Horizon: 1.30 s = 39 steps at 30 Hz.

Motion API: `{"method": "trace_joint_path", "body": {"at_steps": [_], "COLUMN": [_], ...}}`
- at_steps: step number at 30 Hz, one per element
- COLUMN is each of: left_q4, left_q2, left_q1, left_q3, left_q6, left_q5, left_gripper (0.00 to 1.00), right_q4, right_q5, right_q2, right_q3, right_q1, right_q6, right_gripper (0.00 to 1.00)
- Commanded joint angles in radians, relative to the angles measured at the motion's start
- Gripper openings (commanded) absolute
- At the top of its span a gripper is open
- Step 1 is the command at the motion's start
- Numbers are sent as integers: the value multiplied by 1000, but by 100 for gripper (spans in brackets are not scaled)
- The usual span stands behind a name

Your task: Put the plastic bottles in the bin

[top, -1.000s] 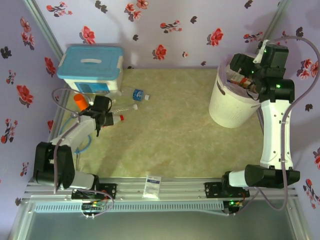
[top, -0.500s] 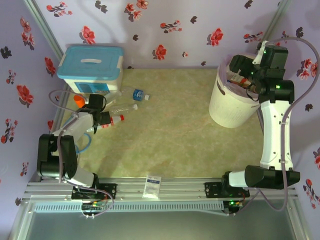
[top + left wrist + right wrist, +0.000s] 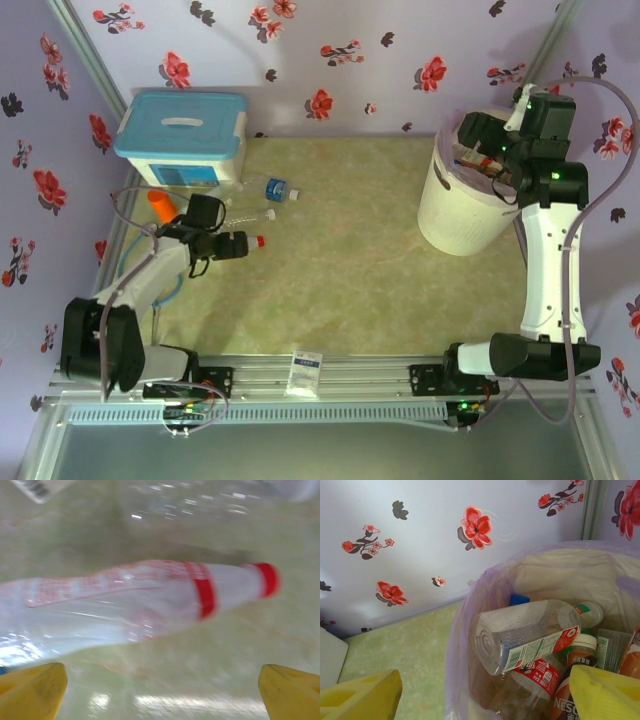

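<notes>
Plastic bottles [image 3: 525, 635] lie heaped in the bin [image 3: 455, 215], where our right gripper [image 3: 482, 695] hovers with jaws spread and empty. Far left of the bin, our left gripper [image 3: 232, 245] hangs wide open over a red-capped bottle [image 3: 140, 600] lying flat. Next, we judge, it must lower and close. Inside the bin, a brown bottle [image 3: 565, 700] reads "NESC".

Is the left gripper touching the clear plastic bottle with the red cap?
Cannot tell. In the left wrist view the open left gripper is over the red-capped clear bottle, but blur hides any gap at its yellow fingertips.
</notes>
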Motion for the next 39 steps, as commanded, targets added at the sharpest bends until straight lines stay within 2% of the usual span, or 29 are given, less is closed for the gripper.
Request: {"method": "trace_joint_path", "body": {"at_steps": [1, 3, 5, 8, 13, 15, 19, 22, 26, 30, 34, 39], "left_q4": [-88, -92, -78, 32, 572, 658, 634, 691, 765, 824, 912, 961], "left_q2": [-71, -88, -97, -140, -252, -234, -188, -139, -74, 7, 114, 216], "left_q1": [-42, -44, -33, 1, 10, 7, 7, 29, 53, 68, 94, 101], "left_q3": [23, 30, 24, -67, -423, -462, -425, -447, -465, -452, -429, -394], "left_q6": [-14, -4, -82, -418, -1047, -1149, -1150, -1192, -1229, -1207, -1166, -1138], "left_q5": [76, 63, -3, -105, -107, -141, -238, -281, -280, -274, -210, -174], "left_gripper": [98, 99, 99, 100, 97, 97, 98, 95, 91, 91, 91, 79], "right_q4": [19, 22, 20, 20, 21, 18, 15, 15, 9, 6, -4, -4], "right_q5": [-18, -22, -23, -21, -29, -22, -21, -21, -1, 0, -1, -1], "right_q2": [-21, -20, -20, -26, -31, -33, -40, -43, -52, -56, -58, -69], "right_q3": [-14, -16, -19, -23, -28, -28, -32, -39, -35, -25, -20, -19], "right_q1": [2, 2, 2, 2, 2, 2, 2, 2, 2, 2, 3, 2], "right_q6": [6, 6, 4, 4, 7, 3, 0, 0, -9, -10, -13, -12], "right_gripper": [87, 87, 87, 87, 87, 87, 87, 87, 87, 87, 87, 87]}}
